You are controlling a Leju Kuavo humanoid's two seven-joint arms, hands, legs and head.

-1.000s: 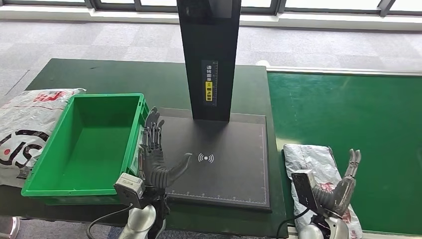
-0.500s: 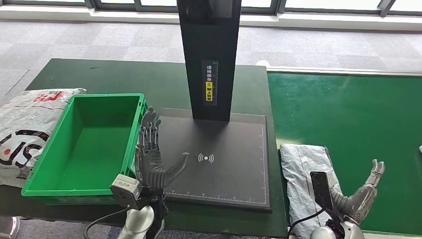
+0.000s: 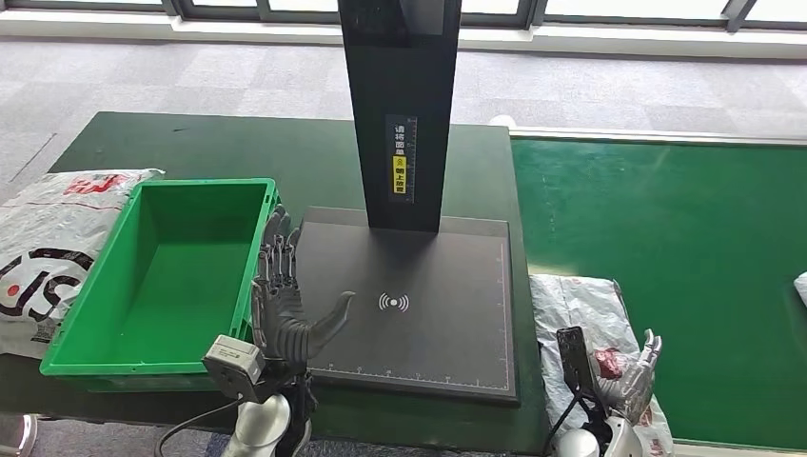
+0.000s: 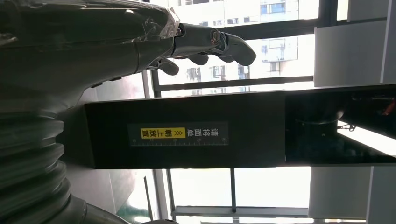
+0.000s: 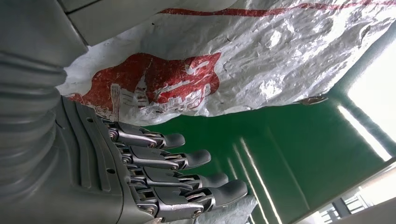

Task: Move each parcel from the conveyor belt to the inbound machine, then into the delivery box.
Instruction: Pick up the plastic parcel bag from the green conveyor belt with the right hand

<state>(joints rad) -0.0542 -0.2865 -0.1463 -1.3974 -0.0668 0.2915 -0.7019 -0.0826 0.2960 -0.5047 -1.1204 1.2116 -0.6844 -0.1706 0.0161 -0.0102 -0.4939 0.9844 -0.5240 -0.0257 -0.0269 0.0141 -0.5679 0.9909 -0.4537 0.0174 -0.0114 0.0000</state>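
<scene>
The job had barely begun, by the look of it. One parcel (image 3: 582,307), a crumpled white and grey poly bag with red print, lay on the green conveyor belt (image 3: 685,248), tight against its left edge and close to the near end, just beside the right edge of the inbound machine's platform (image 3: 419,286). That dark scanning plate, with its black post (image 3: 400,105) rising from the far edge, had nothing on it. The green delivery box (image 3: 167,271) on the machine's left side stood empty as well. So, judging from that, no parcel had made either leg of the trip.

The right hand (image 3: 630,379) was low over the near end of the parcel, fingers (image 5: 187,158) stretched out and apart along the bag's printed face. From the wrist camera they seemed to lie beside the plastic with nothing gripped between them; whether they touched it I couldn't say. The left hand (image 3: 285,305) hovered between the box's right wall and the plate's left edge, fingers straight and thumb spread, holding nothing.

Another printed bag (image 3: 52,233) rested on the table's left edge, beyond the box, and a scrap of something white (image 3: 801,286) peeked in at the belt's right edge.

Still to do, I reckoned: grasp the parcel, set it on the plate, then drop it in the box.
</scene>
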